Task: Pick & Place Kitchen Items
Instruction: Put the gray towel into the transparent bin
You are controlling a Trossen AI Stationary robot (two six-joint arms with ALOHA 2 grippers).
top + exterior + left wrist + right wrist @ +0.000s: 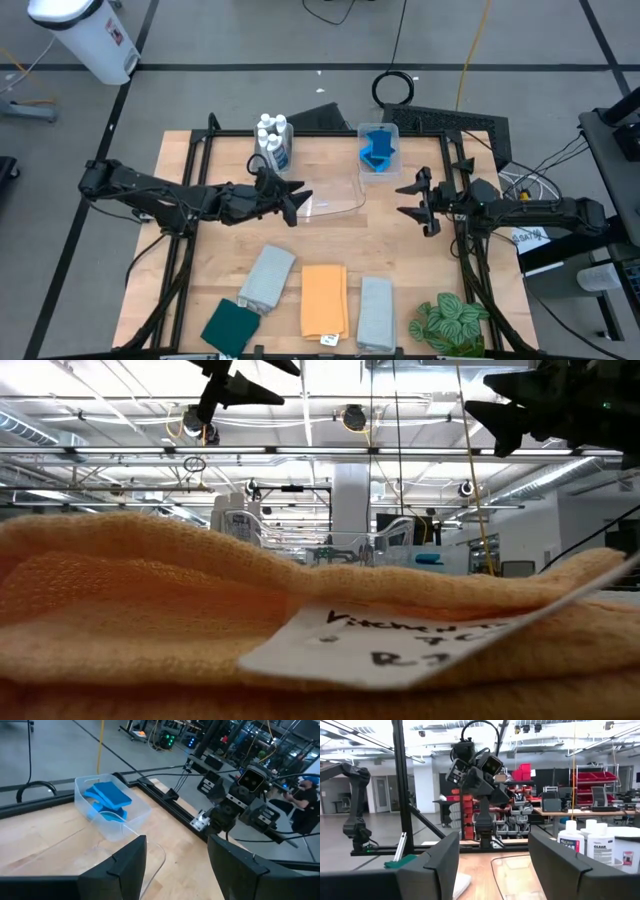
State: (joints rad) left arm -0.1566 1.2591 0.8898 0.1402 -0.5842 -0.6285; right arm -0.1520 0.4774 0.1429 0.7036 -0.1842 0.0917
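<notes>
In the high view, the folded cloths (324,298) lie in a row along the bottom edge, long axes running up-frame, nearer the left gripper (298,200) at centre-left than the right gripper (412,199), both grippers standing open and empty.

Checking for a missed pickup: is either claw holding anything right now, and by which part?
Nothing is held. The left claw hangs open above the empty clear bin, and the right claw waits open over bare table, both with empty fingers.
</notes>
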